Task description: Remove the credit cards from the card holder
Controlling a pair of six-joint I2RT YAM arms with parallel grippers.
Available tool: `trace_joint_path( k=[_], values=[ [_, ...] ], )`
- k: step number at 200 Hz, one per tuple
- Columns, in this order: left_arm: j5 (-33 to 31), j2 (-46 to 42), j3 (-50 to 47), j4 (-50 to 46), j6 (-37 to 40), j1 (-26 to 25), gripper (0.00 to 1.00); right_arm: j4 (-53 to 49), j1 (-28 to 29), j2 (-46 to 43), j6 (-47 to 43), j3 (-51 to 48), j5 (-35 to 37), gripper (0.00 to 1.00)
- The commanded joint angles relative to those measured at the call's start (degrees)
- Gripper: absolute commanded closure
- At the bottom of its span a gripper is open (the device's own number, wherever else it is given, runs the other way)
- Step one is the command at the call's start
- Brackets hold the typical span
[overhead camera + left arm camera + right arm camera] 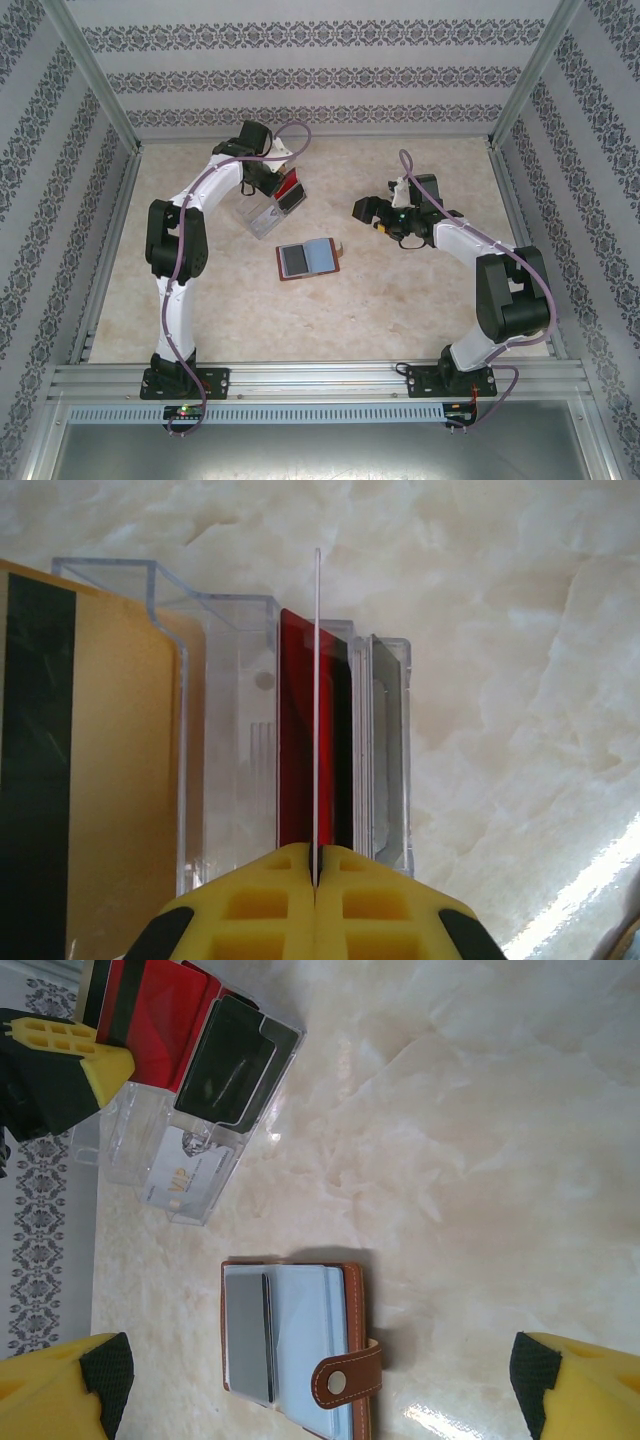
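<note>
Left jaws are clamping shut on a red card (150, 1015), holding it edge-on over the clear plastic box (230, 680) at the far left of the worktop (420, 300) — other cards are sitting in that box. Right jaws are hanging wide open off to the right of the card holder (345, 1340) — it is lying open mid-worktop, well apart from the box, with a grey card (248, 1335) showing in one pocket.

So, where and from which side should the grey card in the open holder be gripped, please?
The grey card lies flat in the open brown card holder, so come from above with the open right gripper and pinch its long edge nearest the holder's middle, which seems slightly raised.
</note>
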Motion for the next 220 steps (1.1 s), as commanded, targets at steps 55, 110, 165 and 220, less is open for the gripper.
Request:
trace_joint_path(
  k=[55, 110, 165, 220],
  values=[
    [-2.5, 1.0, -0.6, -0.1, 0.5, -0.7, 0.9, -1.2, -0.4, 0.3, -0.5, 1.6, -1.3, 0.02],
    [-3.5, 0.3, -0.4, 0.5, 0.2, -1.5, 0.7, -1.7, -0.5, 0.3, -0.7, 1.8, -1.2, 0.03],
    [-1.7, -7.5, -3.2, 3.9, -7.9, -1.6, 0.58, -4.9, 0.7, -2.9, -2.8, 2.0, 2.2, 0.06],
    [-12.8, -24.9, -21.4, 12.5, -26.9, -1.4, 0.38, -16.0, 14.1, -5.6, -9.2, 7.0, 16.7, 0.1]
  ],
)
